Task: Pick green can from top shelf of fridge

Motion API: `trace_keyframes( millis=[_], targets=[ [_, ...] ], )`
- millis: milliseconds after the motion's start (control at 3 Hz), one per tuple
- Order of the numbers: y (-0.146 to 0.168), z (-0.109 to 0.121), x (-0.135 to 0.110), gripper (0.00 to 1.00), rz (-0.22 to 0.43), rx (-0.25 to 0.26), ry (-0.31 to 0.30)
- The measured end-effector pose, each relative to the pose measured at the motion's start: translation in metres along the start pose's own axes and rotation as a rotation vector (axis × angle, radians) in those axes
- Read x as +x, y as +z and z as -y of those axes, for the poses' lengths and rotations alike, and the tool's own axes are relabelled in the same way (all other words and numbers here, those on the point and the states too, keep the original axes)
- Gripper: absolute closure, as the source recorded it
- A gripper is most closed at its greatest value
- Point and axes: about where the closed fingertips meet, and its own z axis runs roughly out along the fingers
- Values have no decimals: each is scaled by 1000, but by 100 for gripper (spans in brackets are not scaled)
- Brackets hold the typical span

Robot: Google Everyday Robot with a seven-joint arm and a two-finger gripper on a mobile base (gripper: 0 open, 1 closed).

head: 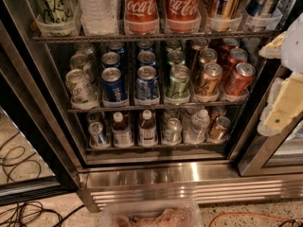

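We see two Coca-Cola cans (140, 8) beside a water bottle (96, 8). Below, the middle rack (142, 107) carries blue cans (113, 83), green-white cans (178, 82) and copper cans (207, 79). Small bottles (147, 126) stand on the lowest rack (156, 147). Black cables (14, 157) lie on the floor (71, 207) at left, an orange cable (246, 216) at right.

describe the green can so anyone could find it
In the steel drinks fridge, follow the dark wire top shelf far left, away from the pale gripper at right. The tall pale-green can bears black scribbled lettering, unlike the clear water bottle beside it.
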Motion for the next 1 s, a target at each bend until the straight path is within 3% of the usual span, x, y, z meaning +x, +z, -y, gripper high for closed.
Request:
trace_keyframes(
  millis=[333,667,1000],
  targets=[
    [3,-39,-36,0,111,14,94],
    [14,-72,-89,0,269,25,131],
    [25,-76,-134,0,435,15,122]
  ],
)
